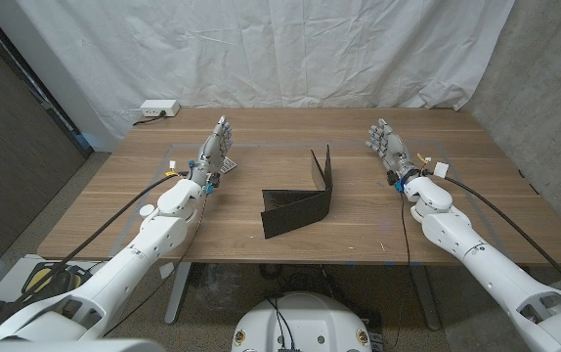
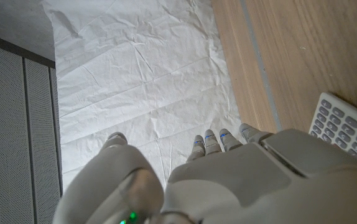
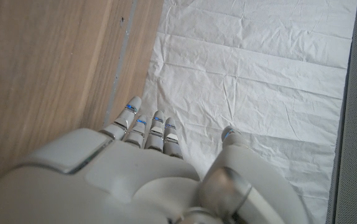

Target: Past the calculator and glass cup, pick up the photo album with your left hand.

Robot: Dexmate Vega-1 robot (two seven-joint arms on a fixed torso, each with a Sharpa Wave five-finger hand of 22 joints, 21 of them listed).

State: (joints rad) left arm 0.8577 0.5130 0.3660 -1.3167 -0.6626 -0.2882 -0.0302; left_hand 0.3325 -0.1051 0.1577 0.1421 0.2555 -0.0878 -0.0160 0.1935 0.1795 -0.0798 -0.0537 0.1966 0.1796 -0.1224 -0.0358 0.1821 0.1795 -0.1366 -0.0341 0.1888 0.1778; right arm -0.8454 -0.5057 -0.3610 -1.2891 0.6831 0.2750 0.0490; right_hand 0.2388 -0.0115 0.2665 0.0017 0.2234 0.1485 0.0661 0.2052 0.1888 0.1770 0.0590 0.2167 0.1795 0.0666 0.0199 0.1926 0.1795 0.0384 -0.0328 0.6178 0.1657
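Waiting to start the album pickup

Standing untouched mid-tabletop (image 1: 114,210), the photo album (image 1: 300,198) is awaiting pickup. The left robot hand (image 1: 217,149) is hovering over the calculator (image 2: 345,127), fingers apart, holding nothing; the right robot hand (image 1: 386,143) is open and empty over bare table. Everything remains.

Photo album (image 1: 300,200) at the tabletop (image 1: 290,132) middle, left hand (image 1: 216,147) left of it over a calculator (image 2: 344,127), right hand (image 1: 386,142) right of it
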